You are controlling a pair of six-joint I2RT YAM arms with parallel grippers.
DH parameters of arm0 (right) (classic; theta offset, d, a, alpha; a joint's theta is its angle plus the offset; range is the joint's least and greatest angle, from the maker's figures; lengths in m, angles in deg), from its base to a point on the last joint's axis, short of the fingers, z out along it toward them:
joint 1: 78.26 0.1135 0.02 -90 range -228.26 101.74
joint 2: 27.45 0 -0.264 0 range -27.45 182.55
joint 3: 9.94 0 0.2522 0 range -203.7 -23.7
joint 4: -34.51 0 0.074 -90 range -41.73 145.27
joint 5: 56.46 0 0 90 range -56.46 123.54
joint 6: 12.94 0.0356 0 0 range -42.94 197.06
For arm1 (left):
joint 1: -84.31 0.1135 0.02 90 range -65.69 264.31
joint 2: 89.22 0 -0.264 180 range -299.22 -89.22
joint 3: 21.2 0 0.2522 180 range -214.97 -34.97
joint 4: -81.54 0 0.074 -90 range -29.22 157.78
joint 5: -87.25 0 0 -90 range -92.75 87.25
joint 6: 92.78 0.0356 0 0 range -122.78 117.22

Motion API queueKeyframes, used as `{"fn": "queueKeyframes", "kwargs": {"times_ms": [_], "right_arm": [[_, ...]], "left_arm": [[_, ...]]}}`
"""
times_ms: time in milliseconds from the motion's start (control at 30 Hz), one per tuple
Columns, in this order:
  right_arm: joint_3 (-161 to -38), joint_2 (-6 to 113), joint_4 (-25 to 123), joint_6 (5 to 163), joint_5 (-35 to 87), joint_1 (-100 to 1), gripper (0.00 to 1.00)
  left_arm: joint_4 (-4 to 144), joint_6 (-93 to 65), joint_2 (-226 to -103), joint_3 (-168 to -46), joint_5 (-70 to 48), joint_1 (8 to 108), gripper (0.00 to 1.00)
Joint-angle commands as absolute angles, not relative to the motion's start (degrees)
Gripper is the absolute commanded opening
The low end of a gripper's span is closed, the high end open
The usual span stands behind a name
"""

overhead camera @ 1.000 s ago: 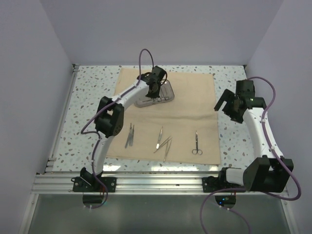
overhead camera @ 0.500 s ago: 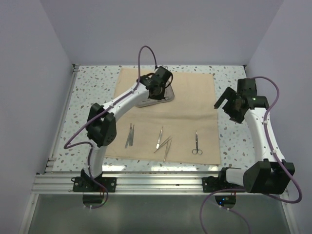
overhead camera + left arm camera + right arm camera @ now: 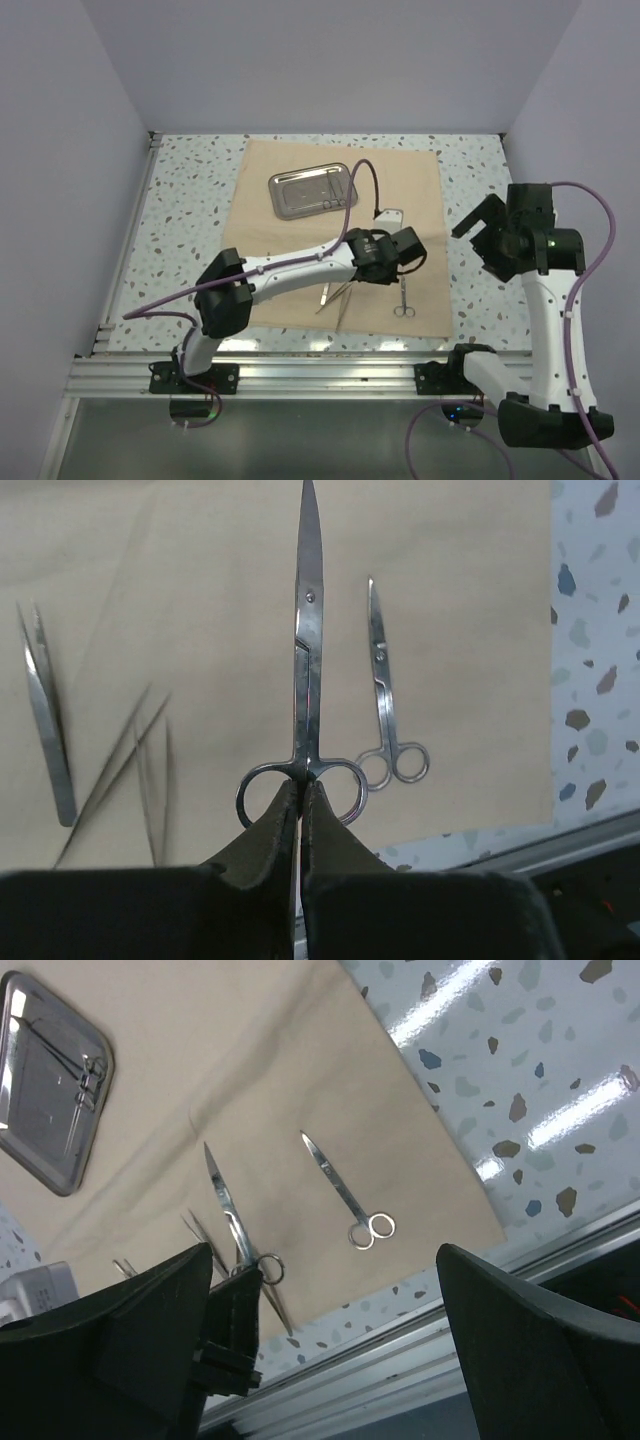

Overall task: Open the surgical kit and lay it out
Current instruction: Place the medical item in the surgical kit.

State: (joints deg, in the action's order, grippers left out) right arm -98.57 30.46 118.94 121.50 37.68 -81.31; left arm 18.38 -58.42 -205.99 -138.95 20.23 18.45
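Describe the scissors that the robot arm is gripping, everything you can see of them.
The held scissors are slim, shiny silver metal: two round finger rings, a small pivot screw, long blades closed to a sharp point. The left gripper is shut on them where the rings meet, blades pointing straight away from it, above the tan cloth. Whether the tip touches the cloth cannot be told. A second pair lies on the cloth beside them.

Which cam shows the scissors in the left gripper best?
Left wrist: the held scissors fill the frame, with the left gripper shut at their rings. Right wrist shows them small and oblique; top external shows them hardly at all.
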Motion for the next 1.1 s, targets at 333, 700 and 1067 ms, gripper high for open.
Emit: {"fn": "queueKeyframes", "kwargs": {"times_ms": [333,700,1067], "right_arm": [[-99.2,21.68,127.89,119.51,41.18,-78.7,0.98],[-95.85,19.92,126.67,119.24,39.51,-77.03,0.98],[-98.4,22.73,123.59,118.37,40.3,-77.03,0.98]], "left_arm": [[20.67,-73.97,-209.71,-134.81,21.77,8.9,0.0],[26.3,-72.04,-209.1,-133.05,22.3,8.64,0.21],[19.0,-58.17,-203.93,-142.64,22.92,16.18,0.52]]}}
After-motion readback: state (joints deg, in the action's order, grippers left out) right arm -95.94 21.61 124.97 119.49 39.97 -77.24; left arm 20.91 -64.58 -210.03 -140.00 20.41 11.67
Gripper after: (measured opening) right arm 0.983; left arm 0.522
